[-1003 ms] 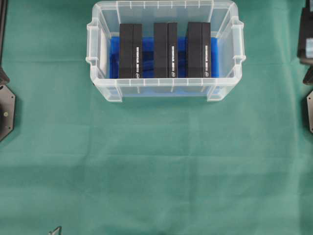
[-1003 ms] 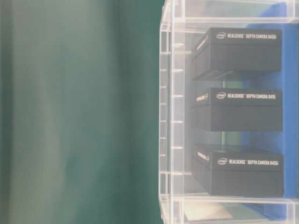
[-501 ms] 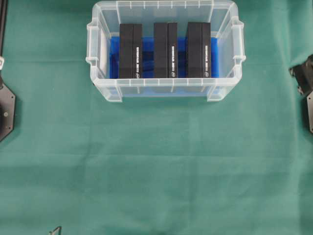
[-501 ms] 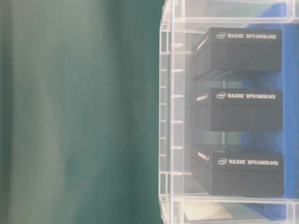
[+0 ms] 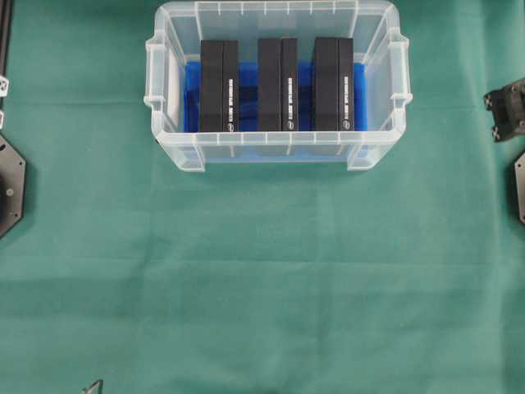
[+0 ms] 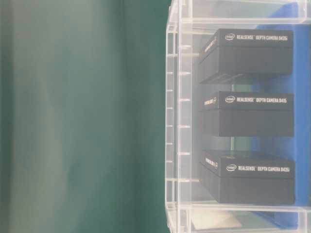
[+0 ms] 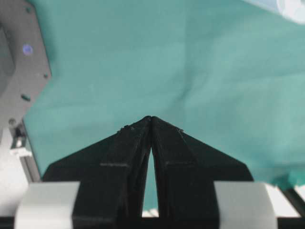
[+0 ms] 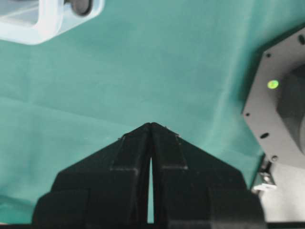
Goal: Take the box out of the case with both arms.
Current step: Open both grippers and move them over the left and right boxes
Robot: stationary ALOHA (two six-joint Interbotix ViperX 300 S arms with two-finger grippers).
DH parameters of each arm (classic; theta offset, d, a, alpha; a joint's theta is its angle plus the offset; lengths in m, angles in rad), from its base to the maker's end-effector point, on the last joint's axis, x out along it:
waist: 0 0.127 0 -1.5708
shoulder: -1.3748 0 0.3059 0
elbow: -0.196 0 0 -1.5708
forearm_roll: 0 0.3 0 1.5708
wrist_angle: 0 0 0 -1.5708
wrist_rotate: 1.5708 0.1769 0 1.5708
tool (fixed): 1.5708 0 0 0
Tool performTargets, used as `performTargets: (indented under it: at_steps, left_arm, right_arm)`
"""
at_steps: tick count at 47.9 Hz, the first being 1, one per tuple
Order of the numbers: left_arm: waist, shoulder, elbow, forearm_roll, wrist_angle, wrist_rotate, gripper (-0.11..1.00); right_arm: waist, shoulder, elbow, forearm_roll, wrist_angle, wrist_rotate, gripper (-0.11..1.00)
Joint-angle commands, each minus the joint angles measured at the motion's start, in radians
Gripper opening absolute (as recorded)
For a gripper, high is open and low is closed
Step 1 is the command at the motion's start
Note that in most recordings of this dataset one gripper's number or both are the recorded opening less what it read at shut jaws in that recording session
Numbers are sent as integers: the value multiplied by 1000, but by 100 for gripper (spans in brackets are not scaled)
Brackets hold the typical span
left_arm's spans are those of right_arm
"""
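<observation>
The case (image 5: 275,138), a clear plastic bin with a blue sheet on its bottom, stands at the back of the green cloth. Inside it three black boxes stand on edge side by side: left (image 5: 218,86), middle (image 5: 277,84), right (image 5: 333,84). The table-level view shows them through the case wall (image 6: 177,121). My left gripper (image 7: 151,118) is shut and empty above bare cloth, far left of the case. My right gripper (image 8: 150,125) is shut too, holding nothing, with a case corner (image 8: 47,19) ahead of it to the left. Its black end shows at the right edge (image 5: 509,111).
Green cloth (image 5: 262,279) covers the table. Dark arm bases sit at the left edge (image 5: 10,185) and right edge (image 5: 519,185); their grey plates show in the wrist views (image 7: 19,62) (image 8: 281,114). A small metal piece lies at the front (image 5: 92,386).
The right arm's black end has swung down from the upper right corner and into view at the right edge. A white bit of the left arm has appeared at the left edge. Case and boxes unmoved.
</observation>
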Motion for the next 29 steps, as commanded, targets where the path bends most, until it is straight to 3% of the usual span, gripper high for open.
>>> performTargets:
  at_steps: [1, 9, 15, 21, 29]
  left_arm:
    - [69, 17, -26, 5, -9, 49, 0]
    - [199, 57, -34, 2, -11, 186, 0]
    - [281, 77, -43, 2, -29, 272, 0]
    - [322, 84, -46, -11, -63, 348, 0]
    - [322, 78, -40, -15, -63, 354, 0]
  right_arm:
    - [-75, -2, -18, -15, -5, -54, -1]
    - [-272, 17, -15, -17, -31, -270, -1]
    - [-382, 40, -15, -17, -66, -382, -1]
    - [-405, 49, -14, -14, -83, -414, -1]
    - [-402, 35, -2, -2, -83, -419, -1]
